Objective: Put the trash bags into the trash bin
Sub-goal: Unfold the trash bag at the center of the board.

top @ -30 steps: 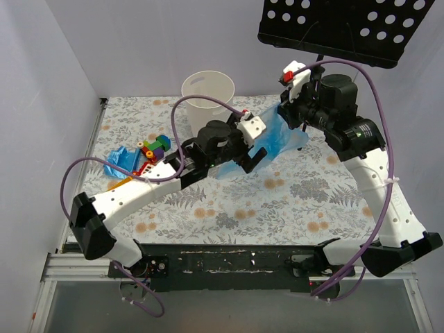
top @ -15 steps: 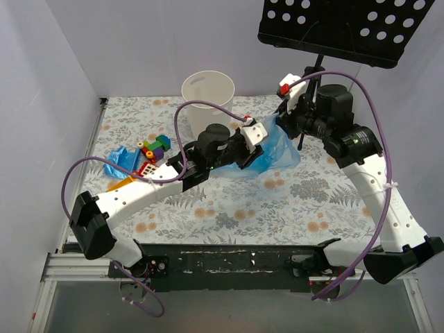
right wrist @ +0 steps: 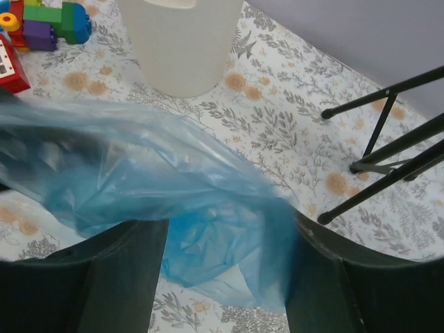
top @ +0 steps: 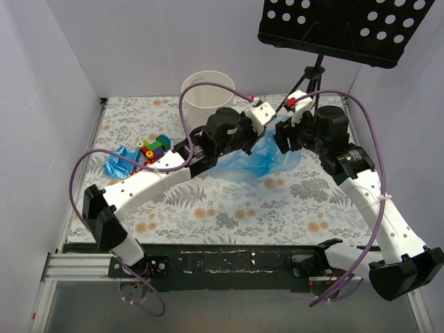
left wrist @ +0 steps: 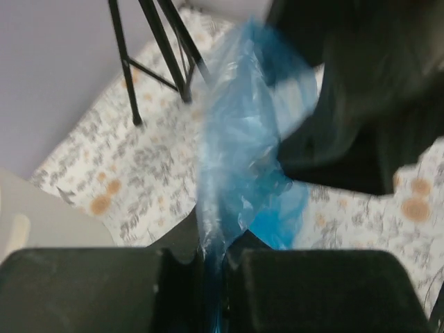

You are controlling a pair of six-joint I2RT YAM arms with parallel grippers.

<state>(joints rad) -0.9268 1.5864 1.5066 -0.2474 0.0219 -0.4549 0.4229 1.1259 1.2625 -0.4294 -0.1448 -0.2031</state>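
A crumpled blue trash bag [top: 262, 158] hangs above the flowered table between my two grippers. My left gripper [top: 251, 136] is shut on a gathered strip of this trash bag [left wrist: 236, 159], and the film runs down between the closed jaws. My right gripper [top: 282, 136] stands open just right of it; the trash bag [right wrist: 173, 173] drapes loosely across the gap between its fingers. The cream-white trash bin [top: 207, 90] stands upright behind the left gripper, and the right wrist view shows the bin [right wrist: 182, 41] at the top. A second blue bag [top: 119, 161] lies at the left.
A black perforated music stand [top: 340, 28] overhangs the back right; its tripod legs [right wrist: 388, 139] stand on the table behind the right gripper. Multicoloured toy blocks [top: 154, 148] lie left of the left arm. Walls close in the left, back and right.
My left gripper has shut on the blue bag. My right gripper has opened and let the film go, and the bag has sagged lower.
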